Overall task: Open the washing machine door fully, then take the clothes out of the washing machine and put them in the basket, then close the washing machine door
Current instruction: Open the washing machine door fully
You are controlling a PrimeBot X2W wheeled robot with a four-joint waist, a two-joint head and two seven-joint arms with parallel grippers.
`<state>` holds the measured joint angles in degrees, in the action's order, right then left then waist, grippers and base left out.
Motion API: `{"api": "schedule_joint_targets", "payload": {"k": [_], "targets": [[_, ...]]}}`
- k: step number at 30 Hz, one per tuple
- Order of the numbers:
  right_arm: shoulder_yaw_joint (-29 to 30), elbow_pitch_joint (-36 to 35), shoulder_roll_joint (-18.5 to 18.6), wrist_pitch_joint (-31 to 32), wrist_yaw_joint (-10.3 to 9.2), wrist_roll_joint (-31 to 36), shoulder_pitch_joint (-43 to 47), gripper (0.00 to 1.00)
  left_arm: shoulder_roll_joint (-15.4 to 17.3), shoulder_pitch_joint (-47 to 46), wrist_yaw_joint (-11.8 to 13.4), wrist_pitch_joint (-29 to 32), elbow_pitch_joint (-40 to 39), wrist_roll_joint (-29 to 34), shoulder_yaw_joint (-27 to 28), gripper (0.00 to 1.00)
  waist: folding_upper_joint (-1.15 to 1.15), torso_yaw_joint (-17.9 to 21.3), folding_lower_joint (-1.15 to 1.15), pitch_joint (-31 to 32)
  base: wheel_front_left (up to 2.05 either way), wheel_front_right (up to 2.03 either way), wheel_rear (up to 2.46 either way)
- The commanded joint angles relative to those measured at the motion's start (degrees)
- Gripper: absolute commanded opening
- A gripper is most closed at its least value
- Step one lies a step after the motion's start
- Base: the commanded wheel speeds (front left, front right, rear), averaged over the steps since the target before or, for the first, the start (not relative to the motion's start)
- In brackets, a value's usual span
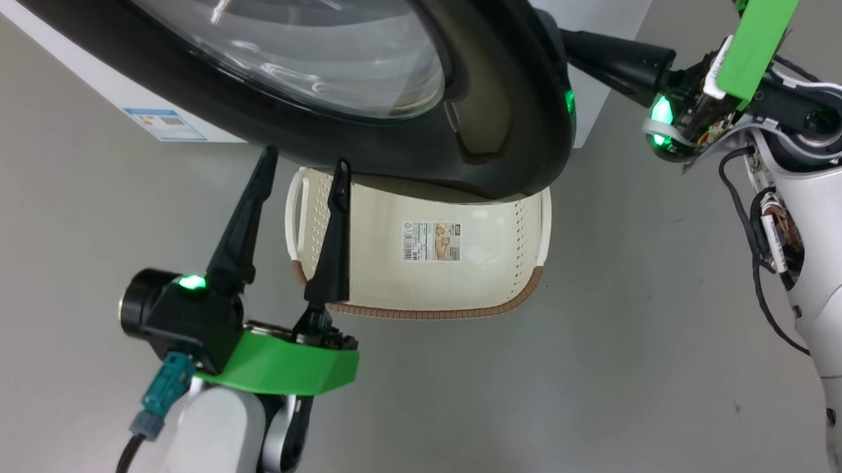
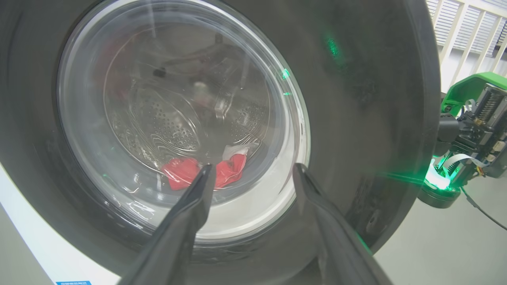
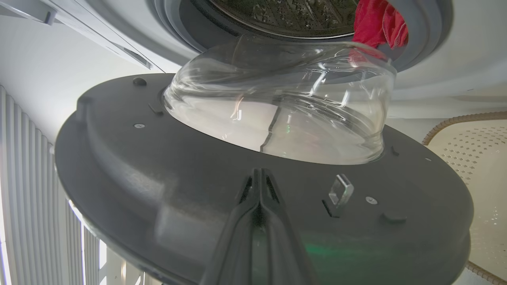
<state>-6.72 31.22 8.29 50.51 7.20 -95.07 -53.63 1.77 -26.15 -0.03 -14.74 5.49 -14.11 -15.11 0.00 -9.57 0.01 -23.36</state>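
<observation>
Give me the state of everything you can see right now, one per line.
Basket: empty where visible.
Door: partly open, over the basket.
Clothes: inside the washer.
Left gripper: open, holding nothing.
Right gripper: shut, tips at the door's inner side.

Head view: high up, looks down at floor [image 1: 611, 370]; washing machine door [image 1: 514, 83] at 12 o'clock, basket [image 1: 493, 262] mid-picture.
Left wrist view: very near door's outer side, faces glass [image 2: 178, 99].
Right wrist view: very near door's inner side, drum [image 3: 277, 16] at 12 o'clock.
All three share door; head, right wrist share basket.
</observation>
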Motion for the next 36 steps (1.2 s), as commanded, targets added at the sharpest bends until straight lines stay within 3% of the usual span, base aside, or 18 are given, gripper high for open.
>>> {"api": "schedule_joint_targets", "payload": {"k": [1,4,5,6,7,13,20,26,31,36], "targets": [[-0.64,-1.75,-1.44,0.17,0.29,0.74,1.09,0.00,1.10,1.04,-0.30,-0.26,-1.22,0.55,1.98,1.00,0.00,0.09,0.00,0.19,0.00,0.00,0.00],[-0.30,-2.69,-1.89,-1.88,0.29,2.39,2.01,0.00,1.10,1.15,-0.51,-0.26,-1.37,0.86,2.40,1.00,0.00,0.44,0.00,0.02,0.00,0.00,0.00],[-0.15,-3.05,-1.98,-2.84,0.29,2.99,2.20,0.15,1.10,1.13,-0.54,-0.26,-1.38,0.92,2.51,1.00,0.00,0.55,0.00,0.03,0.00,0.00,0.00],[0.03,-3.46,-1.98,-4.19,0.29,3.86,2.42,0.42,1.10,1.09,-0.57,-0.26,-1.39,0.97,2.60,1.00,0.00,0.65,0.00,0.02,0.00,0.00,0.00],[0.21,-3.90,-1.97,-5.76,0.29,4.84,2.63,0.99,1.10,1.05,-0.60,-0.26,-1.38,1.02,2.67,1.00,0.00,0.75,0.00,0.03,0.00,0.00,0.00],[-0.67,-9.58,-0.47,-17.27,0.29,12.61,5.31,1.00,1.10,0.71,-0.81,-0.26,-1.18,1.26,3.24,1.00,0.00,1.63,0.00,0.17,0.00,0.00,0.00],[-8.28,-13.50,3.98,-39.63,0.29,27.05,10.32,1.00,1.10,0.48,-0.93,-0.26,-1.21,1.56,4.75,1.00,0.00,3.34,0.00,0.69,0.00,0.00,0.00],[-15.80,-6.70,7.24,-61.07,0.29,40.05,12.52,1.00,1.10,1.13,-1.21,-0.26,-0.92,2.27,6.53,1.00,0.00,5.05,0.00,1.91,0.00,0.00,0.00],[-16.51,-2.60,6.69,-65.30,0.29,48.36,12.59,1.00,1.10,1.32,-1.50,-0.26,-0.70,2.79,8.00,1.00,0.00,6.14,0.00,2.16,0.00,0.00,0.00],[-6.99,-6.86,2.33,-65.48,0.29,61.58,15.67,1.00,1.10,1.18,-1.72,-0.26,-0.80,3.19,10.03,1.00,0.00,7.15,0.00,2.04,0.00,0.00,0.00]]}}
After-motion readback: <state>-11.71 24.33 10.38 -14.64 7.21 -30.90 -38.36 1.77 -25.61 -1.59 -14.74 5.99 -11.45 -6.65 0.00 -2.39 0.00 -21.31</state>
